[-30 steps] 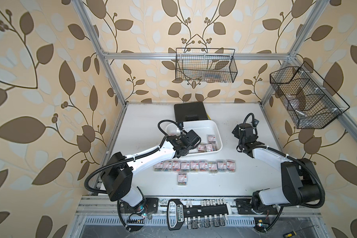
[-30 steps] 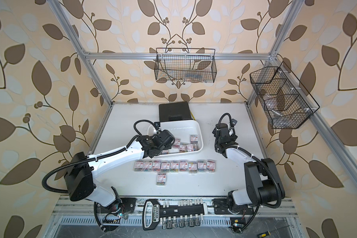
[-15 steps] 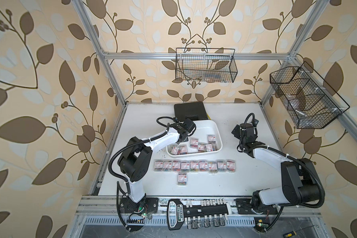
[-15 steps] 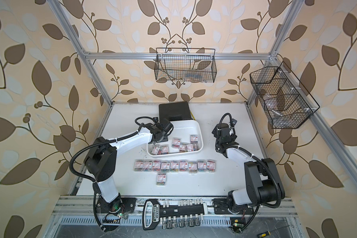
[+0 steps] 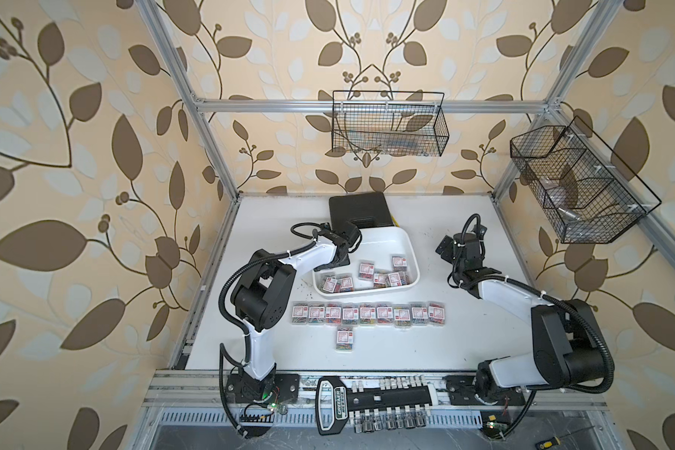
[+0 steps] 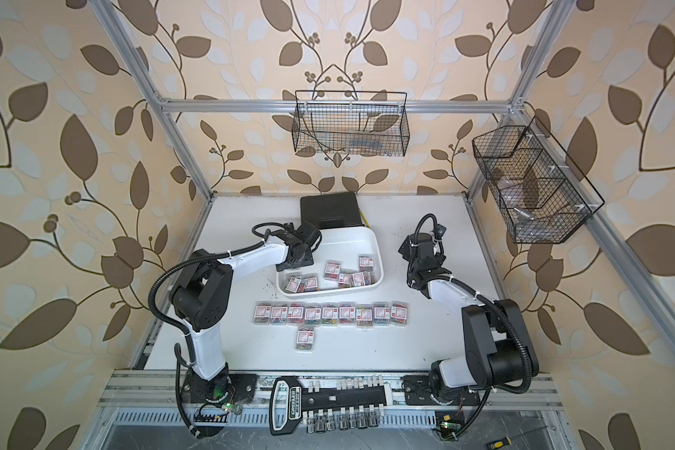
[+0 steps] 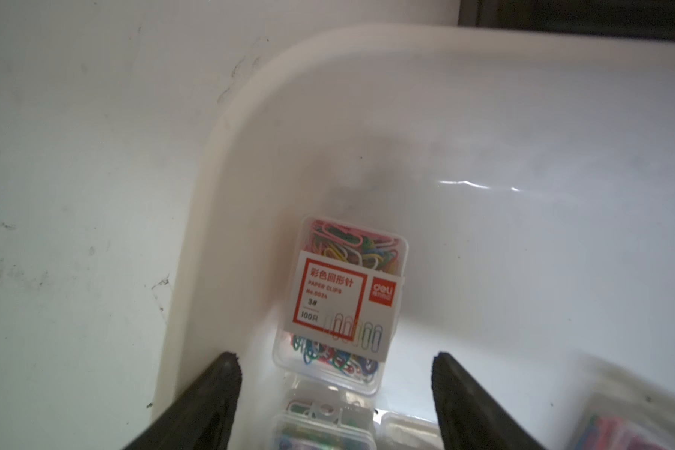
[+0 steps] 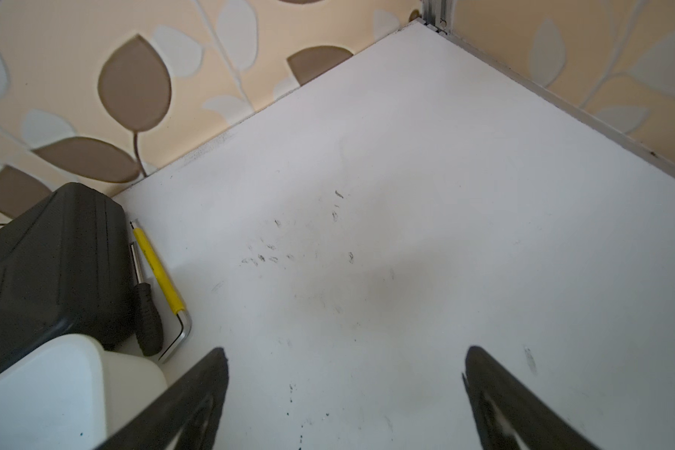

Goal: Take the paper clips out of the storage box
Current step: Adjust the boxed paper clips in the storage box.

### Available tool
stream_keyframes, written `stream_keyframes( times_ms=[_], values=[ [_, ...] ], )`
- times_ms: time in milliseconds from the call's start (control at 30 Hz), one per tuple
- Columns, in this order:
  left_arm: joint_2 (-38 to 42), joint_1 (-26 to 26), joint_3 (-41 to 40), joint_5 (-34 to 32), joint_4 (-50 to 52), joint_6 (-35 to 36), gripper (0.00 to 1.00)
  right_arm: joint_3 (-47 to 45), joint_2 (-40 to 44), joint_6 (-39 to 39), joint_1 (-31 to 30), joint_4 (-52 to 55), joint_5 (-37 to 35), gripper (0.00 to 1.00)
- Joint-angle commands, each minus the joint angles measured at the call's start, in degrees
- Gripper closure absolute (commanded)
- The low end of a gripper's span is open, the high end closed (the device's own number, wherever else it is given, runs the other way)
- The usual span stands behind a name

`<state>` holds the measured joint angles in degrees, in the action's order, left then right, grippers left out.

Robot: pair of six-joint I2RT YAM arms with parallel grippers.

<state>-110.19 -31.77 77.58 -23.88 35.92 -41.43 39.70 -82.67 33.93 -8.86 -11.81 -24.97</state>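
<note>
Clear-boxed paper clips (image 7: 341, 304) lie in the glossy, round-cornered storage box (image 7: 484, 39).

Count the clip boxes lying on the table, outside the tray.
10. Nine clip boxes lie in a row before the tray; a lone box sits nearer the robot, by the row's left half. None seems hidden.

Bright, even light, soft shadows; glare streaks the storage box (image 7: 480, 183) wall, and wrist-view foregrounds blur.
</note>
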Motion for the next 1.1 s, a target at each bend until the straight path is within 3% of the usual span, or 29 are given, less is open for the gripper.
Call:
stream_keyframes(
  times_ms=[0, 200, 400, 600, 1067],
  values=[
    [-1.4, 0.61, 1.26, -0.1, 2.04, 0.12, 0.19, -0.77, 0.67, -0.7, 0.25, -0.52, 0.7, 0.05],
    [-3.5, 0.73, 2.19, 1.27, 2.49, 0.11, 0.08, -1.26, 1.12, -0.6, 0.43, -0.84, 1.07, 0.05],
    [-4.35, 0.74, 2.91, 9.29, -0.38, 1.93, 0.1, -1.73, 1.47, -0.29, 0.6, -1.19, 1.48, 0.05],
    [-3.98, 0.7, 3.24, 12.28, -2.26, 1.97, 0.15, -2.13, 1.85, -0.27, 0.79, -1.44, 1.76, 0.05],
    [-3.78, 1.52, 4.97, 5.75, 3.21, -0.24, 0.13, -2.44, 1.91, -0.14, 1.13, -1.65, 2.32, 0.05]
  ],
)
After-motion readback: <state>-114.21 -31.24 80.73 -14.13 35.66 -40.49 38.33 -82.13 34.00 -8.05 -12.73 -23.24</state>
